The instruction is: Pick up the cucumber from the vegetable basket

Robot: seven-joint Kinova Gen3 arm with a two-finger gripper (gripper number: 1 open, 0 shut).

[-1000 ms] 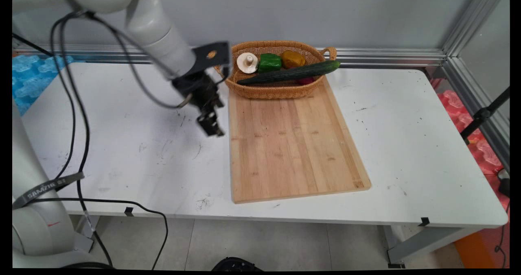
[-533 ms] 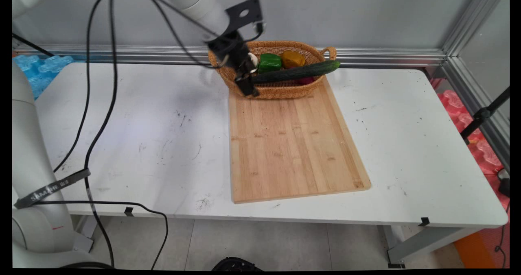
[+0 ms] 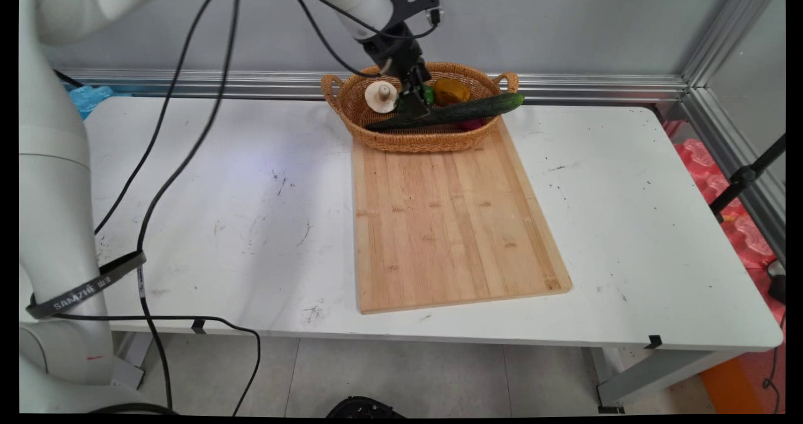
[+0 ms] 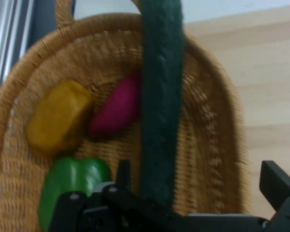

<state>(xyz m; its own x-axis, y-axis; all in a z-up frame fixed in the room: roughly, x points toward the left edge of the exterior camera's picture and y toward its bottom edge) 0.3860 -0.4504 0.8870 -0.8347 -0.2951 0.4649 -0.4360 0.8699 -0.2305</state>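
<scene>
Cucumber [image 3: 453, 112], long and dark green, is laid slantwise across the wicker basket [image 3: 417, 139], its right tip resting over the rim. The gripper [image 3: 414, 105] is poised above the cucumber's left half with its fingers [image 4: 276, 182] spread to either side of it. Close by in the basket are seen a green pepper [image 4: 72, 182], a yellow piece [image 4: 59, 116], a magenta piece [image 4: 117, 107] and a pale mushroom [image 3: 381, 96]. The basket is set at the far end of a wooden cutting board [image 3: 448, 220], which lies on a scuffed white table [image 3: 207, 211] edged by aluminium rails against a grey wall [image 3: 564, 22].
</scene>
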